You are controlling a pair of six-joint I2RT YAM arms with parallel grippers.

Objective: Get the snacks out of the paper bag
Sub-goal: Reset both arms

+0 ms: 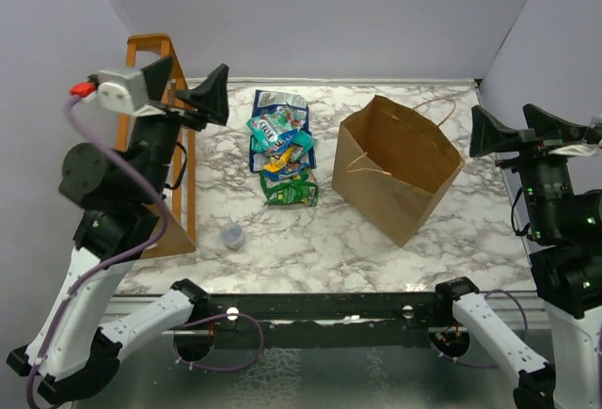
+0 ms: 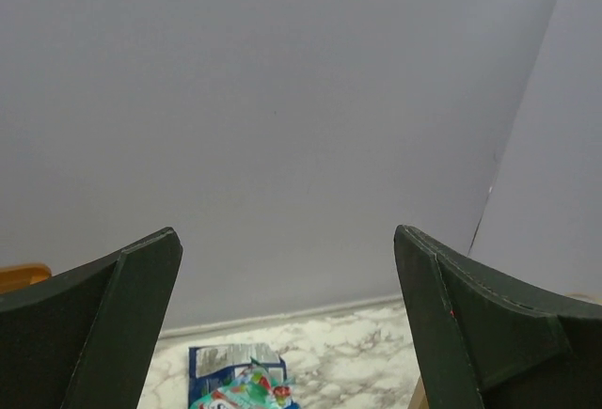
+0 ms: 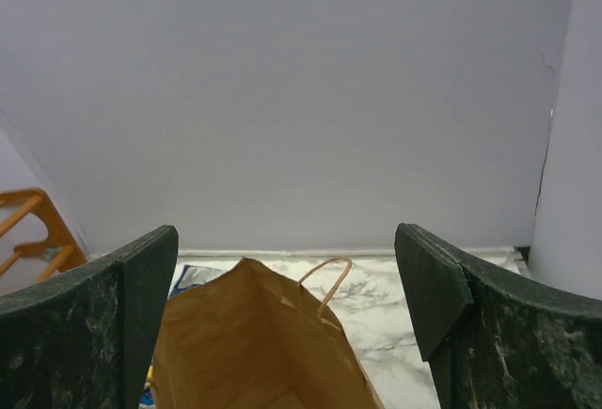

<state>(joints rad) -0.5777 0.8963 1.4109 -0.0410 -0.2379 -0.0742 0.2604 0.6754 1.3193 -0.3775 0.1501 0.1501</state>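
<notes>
Foil snacks (image 1: pixel 282 150), print unreadable, beside bag (image 1: pixel 395 188)

White-and-black arms (image 1: pixel 71 301), dark green fingers (image 2: pixel 94 334), purple cable (image 1: pixel 80 123)

Marble tbl (image 1: pixel 376 240): snack pkts (image 1: pixel 282 150) mid, paper bag (image 1: pixel 400 169) R, clear cap (image 1: pixel 231 235) + rack (image 1: pixel 155 61) L

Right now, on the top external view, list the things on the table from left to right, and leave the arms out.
From the left: orange wooden rack → small clear cap → pile of snacks → paper bag, standing open.
</notes>
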